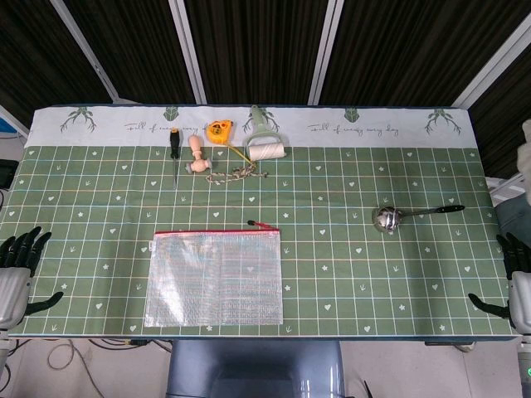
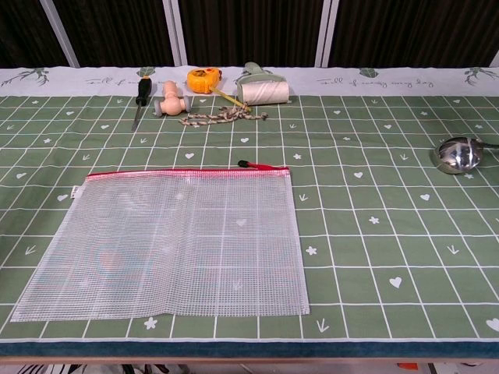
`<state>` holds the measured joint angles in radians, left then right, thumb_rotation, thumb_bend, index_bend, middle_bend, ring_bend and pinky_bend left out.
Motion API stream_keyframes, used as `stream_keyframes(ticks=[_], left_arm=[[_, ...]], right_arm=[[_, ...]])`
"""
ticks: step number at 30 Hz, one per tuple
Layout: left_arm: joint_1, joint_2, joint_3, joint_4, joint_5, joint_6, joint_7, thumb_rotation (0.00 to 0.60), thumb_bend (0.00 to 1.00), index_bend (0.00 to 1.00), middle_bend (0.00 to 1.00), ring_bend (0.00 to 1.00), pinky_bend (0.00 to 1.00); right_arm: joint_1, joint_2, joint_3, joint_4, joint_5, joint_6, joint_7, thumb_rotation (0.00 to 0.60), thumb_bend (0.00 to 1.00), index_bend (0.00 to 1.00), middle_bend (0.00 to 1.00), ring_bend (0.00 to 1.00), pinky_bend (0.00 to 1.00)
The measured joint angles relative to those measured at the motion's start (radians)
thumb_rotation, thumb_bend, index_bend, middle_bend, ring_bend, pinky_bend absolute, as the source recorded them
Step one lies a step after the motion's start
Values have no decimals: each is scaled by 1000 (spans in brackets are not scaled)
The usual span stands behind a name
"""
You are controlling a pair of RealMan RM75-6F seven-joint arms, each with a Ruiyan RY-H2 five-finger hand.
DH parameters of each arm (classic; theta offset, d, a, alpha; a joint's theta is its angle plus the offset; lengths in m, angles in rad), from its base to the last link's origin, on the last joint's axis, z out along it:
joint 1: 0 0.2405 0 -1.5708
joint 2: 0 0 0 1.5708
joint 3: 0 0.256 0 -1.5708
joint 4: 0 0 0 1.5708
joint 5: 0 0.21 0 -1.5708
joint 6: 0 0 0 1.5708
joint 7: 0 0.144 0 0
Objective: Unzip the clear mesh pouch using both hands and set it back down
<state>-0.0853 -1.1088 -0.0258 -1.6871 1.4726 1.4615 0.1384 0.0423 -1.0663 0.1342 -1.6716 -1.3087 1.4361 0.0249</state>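
Note:
The clear mesh pouch (image 1: pixel 215 279) (image 2: pixel 173 242) lies flat near the table's front edge, left of centre. A red zipper runs along its far edge, with the dark-tipped pull (image 1: pixel 254 224) (image 2: pixel 248 164) at the right end. My left hand (image 1: pixel 18 269) hangs at the table's left edge, fingers spread and holding nothing. Off the right edge is my right hand (image 1: pixel 518 278), also spread with nothing in it. Both hands are well away from the pouch and show only in the head view.
A metal ladle (image 1: pixel 402 215) (image 2: pixel 458 153) lies at the right. Along the far side sit a screwdriver (image 1: pixel 175 143) (image 2: pixel 141 94), a wooden peg (image 1: pixel 197 154) (image 2: pixel 171 98), a yellow tape measure (image 1: pixel 219 131) (image 2: pixel 201 79), a cord (image 1: pixel 234 173) and a lint roller (image 1: pixel 265 143) (image 2: pixel 263 88).

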Motion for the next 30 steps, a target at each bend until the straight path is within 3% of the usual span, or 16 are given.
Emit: stream_keyframes(ticks=[20, 30], left_arm=[[-7, -6, -5, -5, -17, -14, 31, 600, 56, 0, 0, 0, 0], [-40, 10, -30, -91, -44, -46, 105, 600, 68, 5, 0, 0, 0]], right_arm=[[1, -8, 7, 10, 4, 6, 2, 600, 134, 0, 0, 0, 198], [4, -11, 6, 16, -3, 5, 7, 600, 134, 0, 0, 0, 197]])
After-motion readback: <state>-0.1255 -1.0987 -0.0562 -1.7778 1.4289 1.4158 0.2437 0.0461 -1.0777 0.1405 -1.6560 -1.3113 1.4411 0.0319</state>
